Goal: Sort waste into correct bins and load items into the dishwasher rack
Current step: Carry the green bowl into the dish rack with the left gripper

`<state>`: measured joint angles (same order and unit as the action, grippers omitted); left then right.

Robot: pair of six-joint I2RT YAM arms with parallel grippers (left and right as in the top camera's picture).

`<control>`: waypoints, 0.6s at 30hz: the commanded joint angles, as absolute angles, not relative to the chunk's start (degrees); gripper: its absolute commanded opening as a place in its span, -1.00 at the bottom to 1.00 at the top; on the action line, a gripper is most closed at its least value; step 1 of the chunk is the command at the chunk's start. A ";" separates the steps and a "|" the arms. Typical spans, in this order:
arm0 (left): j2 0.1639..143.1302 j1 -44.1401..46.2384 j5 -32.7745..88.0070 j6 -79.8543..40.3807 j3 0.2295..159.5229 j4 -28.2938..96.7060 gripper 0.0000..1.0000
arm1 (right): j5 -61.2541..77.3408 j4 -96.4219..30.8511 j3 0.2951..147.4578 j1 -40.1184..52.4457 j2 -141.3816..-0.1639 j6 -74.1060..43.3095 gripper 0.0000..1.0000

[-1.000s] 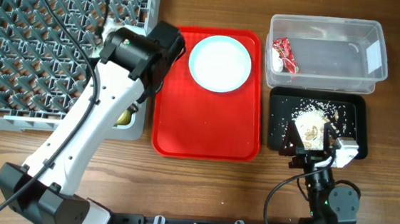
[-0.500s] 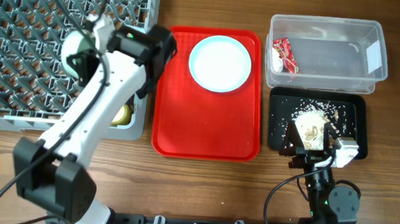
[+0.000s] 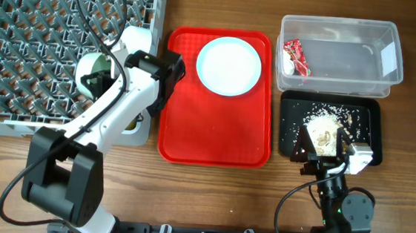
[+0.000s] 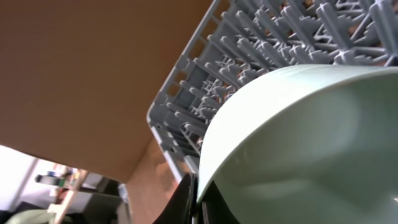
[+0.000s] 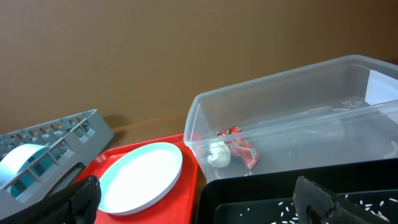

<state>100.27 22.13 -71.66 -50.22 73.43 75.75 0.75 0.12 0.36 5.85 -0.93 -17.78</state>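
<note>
Green bowl (image 3: pixel 90 72) — clamped in left pincer (image 4: pixel 196 198) — has shifted over the rack (image 3: pixel 20 42); right pincer (image 5: pixel 199 199) gapes.

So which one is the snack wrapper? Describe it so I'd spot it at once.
Find the clear plastic tub at the far right corner of the table, just beyond the black tray. The snack wrapper lies inside it, against the left end wall. It is small, crumpled, red and white, whereas the tray next door holds only pale food scraps.
</note>
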 commanded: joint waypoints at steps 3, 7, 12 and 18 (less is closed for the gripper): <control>100.31 19.27 -70.96 -47.75 71.13 70.87 -0.91 | -0.40 0.54 0.30 6.13 -0.27 -18.17 1.00; 100.31 19.05 -70.13 -46.72 71.13 68.86 -0.88 | -0.40 0.54 0.30 6.13 -0.27 -18.20 1.00; 100.31 19.11 -66.81 -45.41 71.13 67.81 -0.86 | -0.40 0.54 0.30 6.13 -0.27 -18.17 1.00; 100.31 19.22 -64.62 -45.39 71.13 67.20 -0.84 | -0.40 0.54 0.30 6.13 -0.27 -18.22 1.00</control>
<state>100.27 19.27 -66.57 -45.74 71.55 67.37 0.75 0.12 0.36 5.85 -0.93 -17.78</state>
